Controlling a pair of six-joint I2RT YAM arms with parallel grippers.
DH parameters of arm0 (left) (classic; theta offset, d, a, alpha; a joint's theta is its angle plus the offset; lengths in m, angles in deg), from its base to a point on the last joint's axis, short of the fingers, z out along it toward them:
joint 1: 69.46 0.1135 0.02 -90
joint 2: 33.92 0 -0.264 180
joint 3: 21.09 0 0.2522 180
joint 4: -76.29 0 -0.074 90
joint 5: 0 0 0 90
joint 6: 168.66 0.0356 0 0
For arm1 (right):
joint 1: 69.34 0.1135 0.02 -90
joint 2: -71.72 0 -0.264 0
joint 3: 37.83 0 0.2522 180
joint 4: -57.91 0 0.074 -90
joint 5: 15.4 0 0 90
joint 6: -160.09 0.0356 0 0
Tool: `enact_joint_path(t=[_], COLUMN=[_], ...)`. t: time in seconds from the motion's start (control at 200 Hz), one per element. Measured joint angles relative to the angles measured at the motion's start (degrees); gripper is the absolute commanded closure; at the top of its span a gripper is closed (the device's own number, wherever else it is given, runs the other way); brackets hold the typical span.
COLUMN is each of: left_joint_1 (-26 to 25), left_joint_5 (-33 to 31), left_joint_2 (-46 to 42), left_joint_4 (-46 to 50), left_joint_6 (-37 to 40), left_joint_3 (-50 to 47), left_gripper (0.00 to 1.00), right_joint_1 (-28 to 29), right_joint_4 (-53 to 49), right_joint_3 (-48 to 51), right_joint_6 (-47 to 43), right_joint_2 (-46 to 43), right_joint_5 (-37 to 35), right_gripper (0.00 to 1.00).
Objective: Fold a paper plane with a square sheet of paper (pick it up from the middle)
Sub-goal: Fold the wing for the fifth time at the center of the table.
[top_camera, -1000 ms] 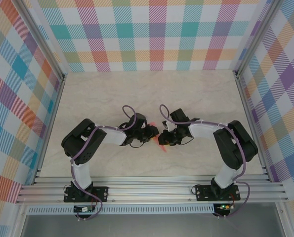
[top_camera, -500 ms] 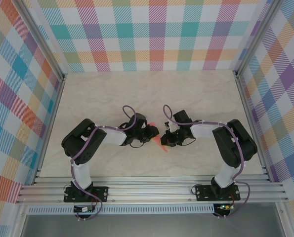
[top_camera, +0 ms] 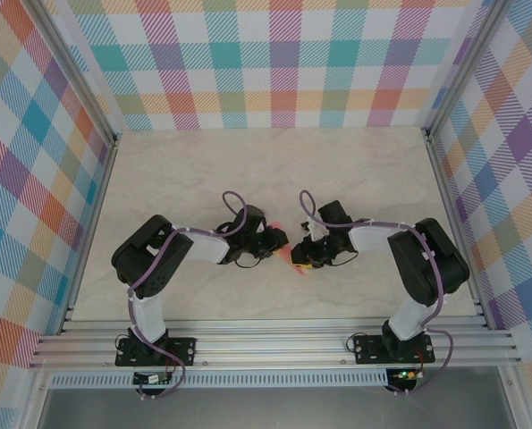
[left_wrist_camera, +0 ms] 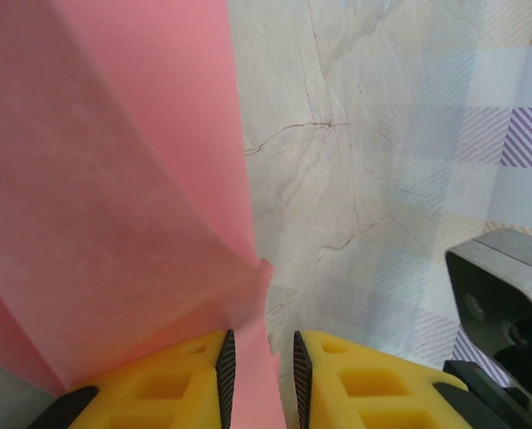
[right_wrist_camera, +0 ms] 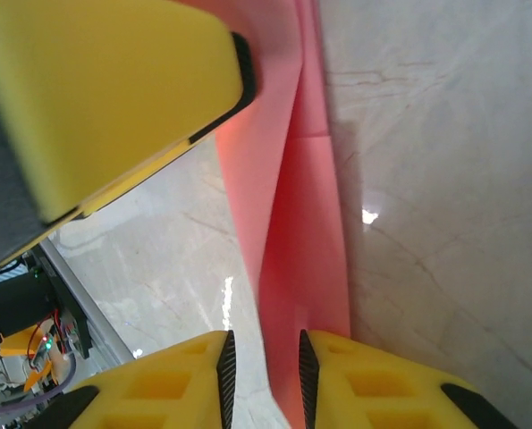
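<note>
1. Middle of the top view, over the desk (top_camera: 248,170): pink paper (top_camera: 290,257), right where both arms meet.
2. Left tool (left_wrist_camera: 258,353): almost closed, the paper running between its fingers.
3. Right tool (right_wrist_camera: 263,353): small gap, paper running through it; squeezing or loose, cannot tell.

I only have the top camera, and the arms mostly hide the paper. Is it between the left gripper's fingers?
Observer: Yes. On the left wrist camera the pink paper runs down into the narrow gap of the left gripper. I can't tell whether it is actually pinched.
Operator: And the right side?
Observer: The right gripper has its jaws slightly apart, with a strip of the paper passing between them.
Operator: Any folds yet?
Observer: Yes. The right wrist camera shows a long lengthwise crease and overlapping layers.
</note>
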Motion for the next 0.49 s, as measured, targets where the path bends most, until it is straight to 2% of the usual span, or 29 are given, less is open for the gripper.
enact_joint_path(t=[0.495], left_joint_1=[0.00], left_joint_5=[0.00], left_joint_2=[0.00], left_joint_4=[0.00], left_joint_6=[0.00], left_joint_3=[0.00], left_gripper=[0.74], right_joint_1=[2.80], right_joint_4=[-5.11], right_joint_3=[-1.42], right_joint_6=[-5.84], right_joint_2=[-0.94], right_joint_5=[-8.22], right_gripper=[0.70])
